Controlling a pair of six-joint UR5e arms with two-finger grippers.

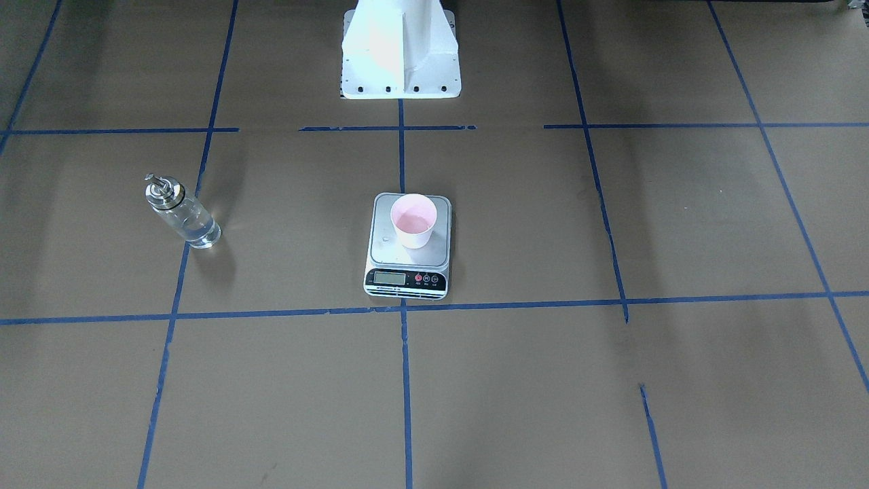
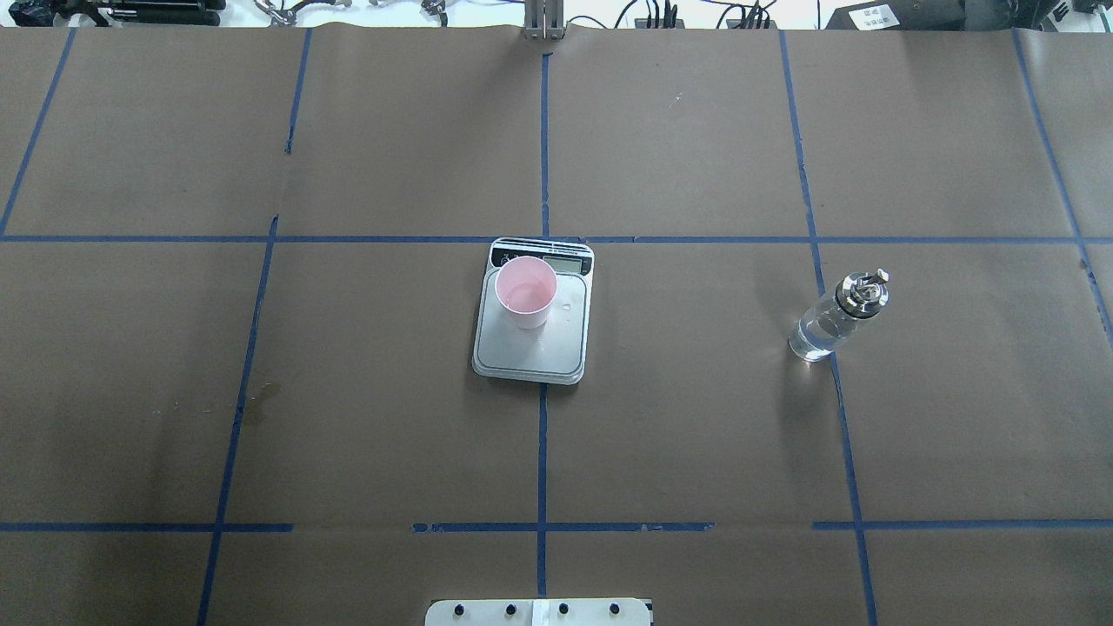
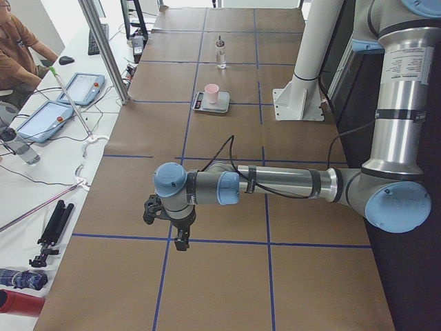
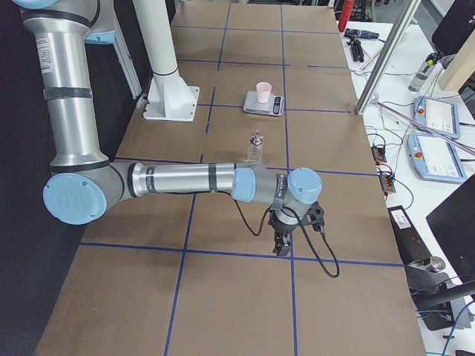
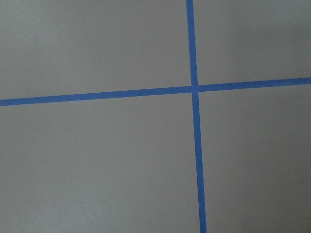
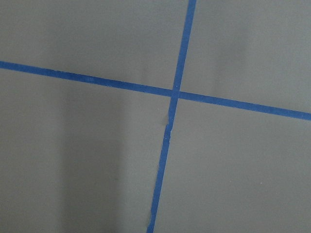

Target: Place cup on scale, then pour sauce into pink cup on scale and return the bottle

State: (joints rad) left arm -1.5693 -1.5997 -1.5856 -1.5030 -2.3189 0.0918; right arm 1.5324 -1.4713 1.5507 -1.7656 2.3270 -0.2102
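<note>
The pale pink cup (image 1: 412,221) stands upright on the scale (image 1: 390,252), toward the display end of its platform; both also show in the overhead view, cup (image 2: 525,291) and scale (image 2: 530,356). The bottle (image 1: 182,214) with clear sauce stands upright on the table on my right side, also seen from overhead (image 2: 835,317), with nothing touching it. My left gripper (image 3: 180,238) and right gripper (image 4: 282,248) hang over bare table at opposite ends, far from the cup and bottle. I cannot tell whether either is open or shut. Both wrist views show only paper and tape.
Brown paper with blue tape grid lines (image 2: 543,435) covers the table. The white robot base (image 1: 400,54) stands behind the scale. A small droplet (image 2: 567,306) lies on the scale platform. Tablets and cables (image 3: 62,103) lie along the operators' side, where a person sits.
</note>
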